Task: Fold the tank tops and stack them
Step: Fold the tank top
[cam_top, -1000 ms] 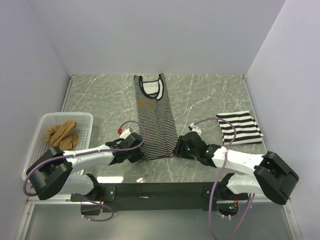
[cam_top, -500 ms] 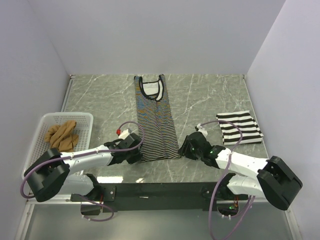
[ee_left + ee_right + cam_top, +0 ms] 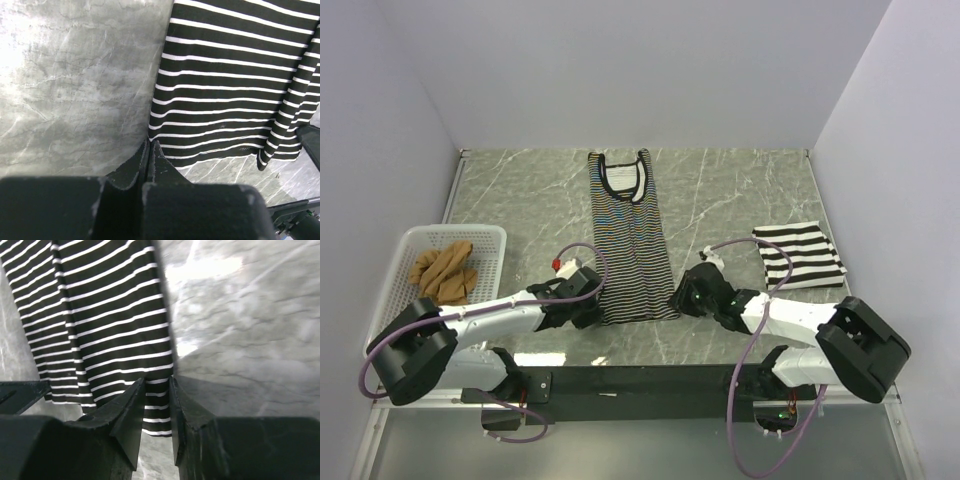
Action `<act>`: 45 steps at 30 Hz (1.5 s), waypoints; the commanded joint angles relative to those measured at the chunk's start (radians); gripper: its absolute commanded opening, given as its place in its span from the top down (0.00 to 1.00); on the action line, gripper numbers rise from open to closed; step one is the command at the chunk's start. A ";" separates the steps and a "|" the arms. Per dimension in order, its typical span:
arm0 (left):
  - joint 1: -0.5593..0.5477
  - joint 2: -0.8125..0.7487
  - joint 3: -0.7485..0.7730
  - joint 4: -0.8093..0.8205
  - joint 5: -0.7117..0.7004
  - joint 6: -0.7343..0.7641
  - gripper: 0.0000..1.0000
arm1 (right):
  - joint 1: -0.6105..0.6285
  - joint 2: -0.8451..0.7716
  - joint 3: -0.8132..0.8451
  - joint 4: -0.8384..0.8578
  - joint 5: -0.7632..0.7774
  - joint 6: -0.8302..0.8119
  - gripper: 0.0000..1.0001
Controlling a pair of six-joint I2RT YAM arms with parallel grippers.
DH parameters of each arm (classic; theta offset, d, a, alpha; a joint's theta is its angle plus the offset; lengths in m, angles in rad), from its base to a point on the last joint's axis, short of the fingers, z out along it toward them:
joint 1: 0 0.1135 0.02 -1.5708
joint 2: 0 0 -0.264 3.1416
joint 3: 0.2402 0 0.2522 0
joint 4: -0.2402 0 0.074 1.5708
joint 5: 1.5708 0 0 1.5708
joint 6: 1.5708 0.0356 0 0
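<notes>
Returned right hand (image 3: 678,298) leftward to the right hem corner of the thin-striped tank top (image 3: 630,245); narrowed its jaws to a slim gap astride the hem edge, grip not confirmable; kept left hand (image 3: 595,312) fully closed at the left hem corner, tips touching cloth; observed that garment spread flat on the worktop (image 3: 720,190), neckline far; noted wide-striped tank top (image 3: 798,255) folded at right, tan tank top (image 3: 442,268) bunched in the basket (image 3: 455,231).

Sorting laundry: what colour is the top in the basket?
The top is plain tan-brown, best seen in the top external view.
</notes>
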 commanded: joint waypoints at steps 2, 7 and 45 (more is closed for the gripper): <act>-0.006 -0.018 -0.019 -0.068 -0.004 0.026 0.99 | 0.064 0.066 -0.063 -0.124 -0.014 0.020 0.67; -0.015 -0.015 -0.021 -0.060 0.014 0.037 0.99 | 0.076 0.101 -0.072 -0.110 -0.008 0.021 0.75; 0.018 -0.063 0.327 -0.226 -0.089 0.129 0.99 | 0.059 -0.062 0.389 -0.455 0.093 -0.160 1.00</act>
